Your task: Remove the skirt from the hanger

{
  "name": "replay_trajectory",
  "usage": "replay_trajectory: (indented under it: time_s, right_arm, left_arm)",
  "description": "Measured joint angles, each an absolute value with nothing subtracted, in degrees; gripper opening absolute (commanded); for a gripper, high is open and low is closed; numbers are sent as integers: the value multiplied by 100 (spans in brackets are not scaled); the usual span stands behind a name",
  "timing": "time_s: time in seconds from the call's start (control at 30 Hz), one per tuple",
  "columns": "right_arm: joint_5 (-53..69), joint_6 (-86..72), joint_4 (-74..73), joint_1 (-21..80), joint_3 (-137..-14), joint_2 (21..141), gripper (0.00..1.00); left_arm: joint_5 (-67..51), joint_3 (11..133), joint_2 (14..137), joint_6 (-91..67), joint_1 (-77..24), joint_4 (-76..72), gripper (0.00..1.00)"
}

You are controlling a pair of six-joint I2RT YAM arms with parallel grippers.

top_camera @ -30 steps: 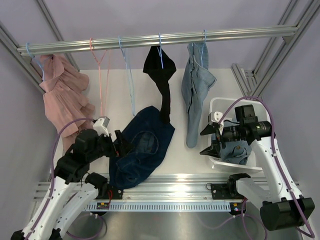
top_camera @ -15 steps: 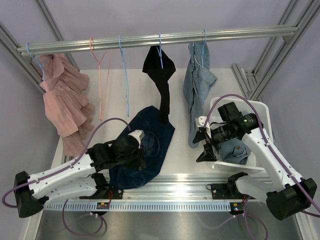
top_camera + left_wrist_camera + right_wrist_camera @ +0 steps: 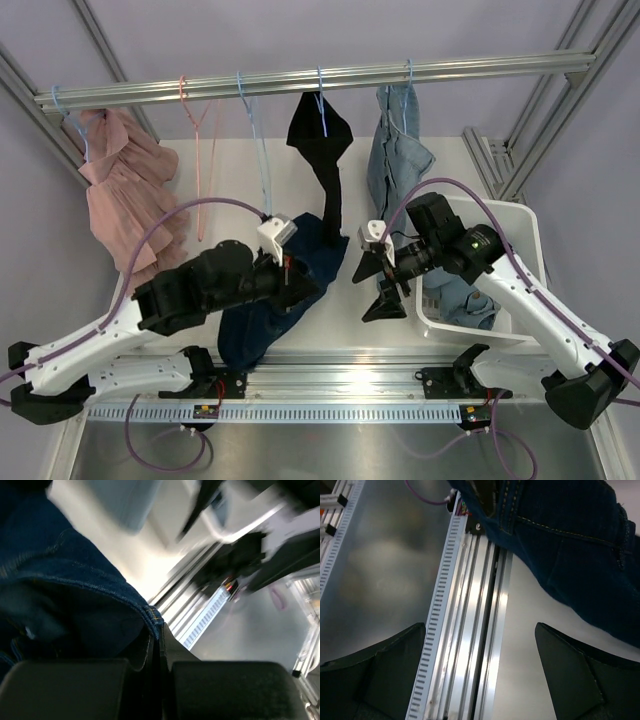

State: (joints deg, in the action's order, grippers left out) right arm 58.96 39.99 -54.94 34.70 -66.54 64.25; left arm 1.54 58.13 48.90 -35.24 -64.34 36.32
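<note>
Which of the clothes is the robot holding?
The dark blue skirt, pinched in the left gripper. The pink dress, black cloth and pale jeans hang from the rail.

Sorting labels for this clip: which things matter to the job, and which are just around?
Job: dark denim skirt, left gripper shut on it, bare blue hanger.
Around: pink dress, black garment, pale jeans, white bin, pink hanger, open right gripper.

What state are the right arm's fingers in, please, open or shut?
Open: in the right wrist view the two dark fingers stand wide apart, nothing between them.
</note>
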Motion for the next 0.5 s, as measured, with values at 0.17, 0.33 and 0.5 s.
replay_trajectory:
  time_s: [0.17,0.33,0.5]
  right_arm:
    - [5677,2536,-4123,3828,-6930,6654,100]
    - [5282,1304,-2965,3907,-7181,6910,99]
    - [5498,572,-2287,3857,-7264,7111,98]
  left_arm:
    - [141,7282,5358,-3033,-6436,3371,0]
    - [-89,8366,6012,-2696,-6440,3092,0]
    - [-200,9074,6578,-2447,-6403,3118,0]
